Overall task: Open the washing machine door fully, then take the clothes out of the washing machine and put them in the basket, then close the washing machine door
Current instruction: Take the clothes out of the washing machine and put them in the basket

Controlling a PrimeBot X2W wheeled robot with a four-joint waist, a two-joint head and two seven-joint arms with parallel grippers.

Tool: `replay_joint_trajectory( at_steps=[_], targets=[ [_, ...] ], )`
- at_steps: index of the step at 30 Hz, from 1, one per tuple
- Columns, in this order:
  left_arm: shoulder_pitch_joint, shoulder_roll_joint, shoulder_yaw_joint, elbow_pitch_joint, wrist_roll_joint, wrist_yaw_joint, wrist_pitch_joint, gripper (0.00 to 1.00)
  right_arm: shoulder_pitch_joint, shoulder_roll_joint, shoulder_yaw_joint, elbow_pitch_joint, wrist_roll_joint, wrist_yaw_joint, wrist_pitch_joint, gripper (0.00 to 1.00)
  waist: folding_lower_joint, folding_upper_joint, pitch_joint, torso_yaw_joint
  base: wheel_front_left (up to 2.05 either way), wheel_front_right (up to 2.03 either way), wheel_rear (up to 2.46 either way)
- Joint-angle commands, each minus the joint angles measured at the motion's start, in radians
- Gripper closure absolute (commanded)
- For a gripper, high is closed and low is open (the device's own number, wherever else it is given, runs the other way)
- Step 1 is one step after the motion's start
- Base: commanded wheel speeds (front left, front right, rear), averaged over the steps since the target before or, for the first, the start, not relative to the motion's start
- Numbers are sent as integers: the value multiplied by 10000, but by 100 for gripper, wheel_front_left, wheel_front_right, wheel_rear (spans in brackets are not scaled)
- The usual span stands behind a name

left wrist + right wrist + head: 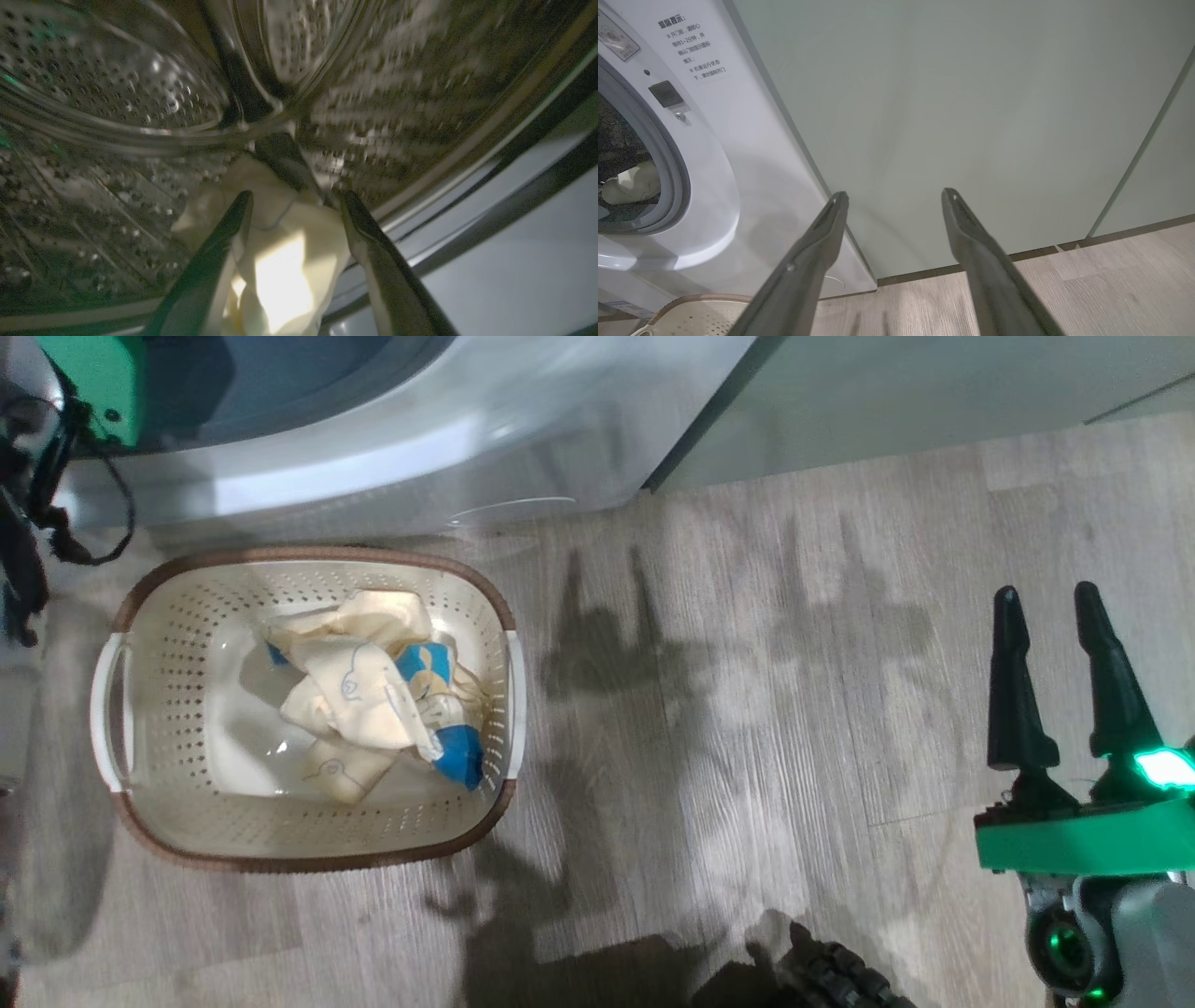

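Your left gripper (295, 195) sits inside the steel drum (107, 93) of the washing machine (738, 154), jaws spread wide, and a cream garment (280, 266) lies between its two fingers; you can't tell whether either finger touches it. Your right gripper (1046, 593) hangs over the wood floor (747, 709), jaws apart and empty, well right of the basket (187, 728). Its wrist view faces the pale green cabinet (971, 93) and catches the drum mouth (679, 177); the head view gives you the clothes (373, 691) already heaped in the basket, just before the machine
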Motion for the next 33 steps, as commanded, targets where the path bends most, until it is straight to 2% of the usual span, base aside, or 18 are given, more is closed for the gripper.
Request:
replay_joint_trajectory(
  at_steps=[1, 8, 9, 10, 11, 15, 21, 27, 33],
  targets=[
    [-353, 645, 146, -128, 142, 105, 245, 0, -59, -28, 234, -254, 88, 44, -94, 0, -1, 0, 48, -84, 0, 0, 0],
    [-784, 947, -38, 770, 312, 159, 1331, 2, -115, -28, 334, -194, 252, 44, -94, 0, -1, 0, 68, -251, 0, 0, 0],
    [-815, 959, -46, 860, 307, 175, 1419, 36, -115, -28, 344, -185, 260, 44, -94, 0, -1, 0, 64, -265, 0, 0, 0],
    [-841, 968, -58, 933, 311, 205, 1487, 64, -112, -28, 347, -175, 260, 44, -94, 0, -1, 0, 59, -275, 0, 0, 0],
    [-854, 968, -75, 984, 308, 218, 1511, 100, -108, -28, 347, -161, 266, 44, -94, 0, -1, 0, 50, -282, 0, 0, 0],
    [-909, 936, -84, 1170, 156, 138, 1459, 100, -85, -28, 304, -112, 255, 44, -94, 0, -1, 0, 4, -232, 0, 0, 0],
    [-745, 572, 3, 895, -256, 148, 729, 100, -36, -28, 192, -108, 87, 44, -94, 0, -1, 0, -157, 74, 0, 0, 0],
    [-73, 144, 385, -184, -933, 278, -524, 100, -8, -28, 82, -136, -170, 44, -94, 0, -1, 0, -392, 459, 0, 0, 0],
    [1234, -384, 726, -1881, -1513, 571, -1563, 100, 26, -28, 24, -129, -495, 44, -94, 0, -1, 0, -718, 920, 0, 0, 0]
  ],
)
